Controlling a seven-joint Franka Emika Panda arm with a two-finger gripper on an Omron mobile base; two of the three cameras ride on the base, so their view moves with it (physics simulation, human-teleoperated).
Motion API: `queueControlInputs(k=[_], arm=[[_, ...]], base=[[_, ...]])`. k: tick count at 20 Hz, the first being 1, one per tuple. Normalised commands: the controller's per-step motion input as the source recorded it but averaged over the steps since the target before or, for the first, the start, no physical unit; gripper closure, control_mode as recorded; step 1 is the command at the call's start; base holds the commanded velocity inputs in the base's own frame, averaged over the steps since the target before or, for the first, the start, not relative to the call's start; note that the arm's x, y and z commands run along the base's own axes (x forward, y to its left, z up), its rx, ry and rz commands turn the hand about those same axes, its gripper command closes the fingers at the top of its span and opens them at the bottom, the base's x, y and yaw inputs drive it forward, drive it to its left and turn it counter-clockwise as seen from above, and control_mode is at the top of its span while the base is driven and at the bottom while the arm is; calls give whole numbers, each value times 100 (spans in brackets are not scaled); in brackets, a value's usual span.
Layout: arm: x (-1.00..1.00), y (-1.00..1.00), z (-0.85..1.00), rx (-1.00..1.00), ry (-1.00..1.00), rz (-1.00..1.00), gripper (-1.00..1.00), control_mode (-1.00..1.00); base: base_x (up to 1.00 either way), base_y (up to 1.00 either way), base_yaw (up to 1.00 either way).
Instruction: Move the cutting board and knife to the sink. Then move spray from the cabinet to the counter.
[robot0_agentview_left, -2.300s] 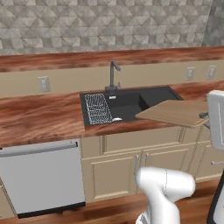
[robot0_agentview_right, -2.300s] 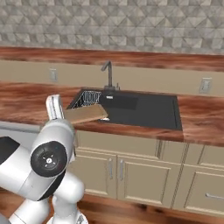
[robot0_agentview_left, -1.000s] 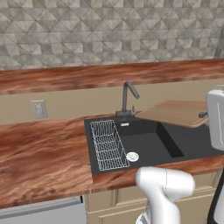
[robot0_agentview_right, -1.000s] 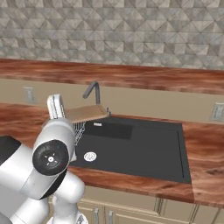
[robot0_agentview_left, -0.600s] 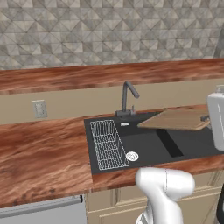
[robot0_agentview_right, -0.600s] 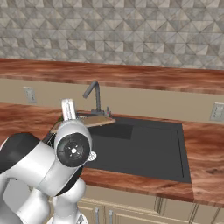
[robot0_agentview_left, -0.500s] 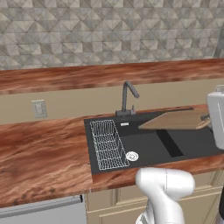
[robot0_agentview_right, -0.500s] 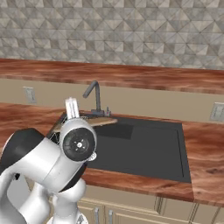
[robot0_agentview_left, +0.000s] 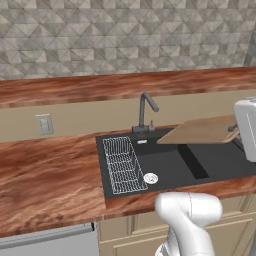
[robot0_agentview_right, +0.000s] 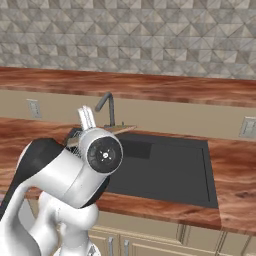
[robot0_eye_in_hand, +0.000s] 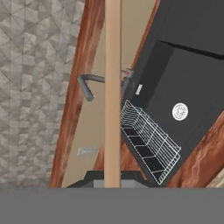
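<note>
While clamped, the cutting board (robot0_agentview_left: 202, 131) shows no writing.

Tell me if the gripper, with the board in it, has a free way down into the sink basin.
Probably yes. The gripper is shut on the cutting board, which hangs level over the open sink. The faucet stands behind and the wire rack sits to the left, so neither seems to block it.

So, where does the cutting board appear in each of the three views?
Left base view: cutting board at the right, held flat above the sink, right of the faucet.
Right base view: its edge shows left of centre, beside the faucet.
Hand view: edge-on, a tan strip running up the middle.
Shared landmark: the faucet.
</note>
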Motion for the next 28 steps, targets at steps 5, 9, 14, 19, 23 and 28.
queueControlInputs(k=[5, 9, 14, 19, 23, 28], arm=[[30, -2, -24, -1, 8, 17, 100, -100], [58, 0, -29, 0, 24, 20, 100, -100], [66, -8, -18, 1, 49, 29, 100, -100], [42, -22, -27, 0, 1, 19, 100, -100], [21, -27, -9, 0, -7, 18, 100, -100], [16, -19, -20, 0, -15, 26, 100, -100]], base=[[0, 0, 0], [0, 0, 0], [0, 0, 0], [0, 0, 0], [0, 0, 0], [0, 0, 0]])
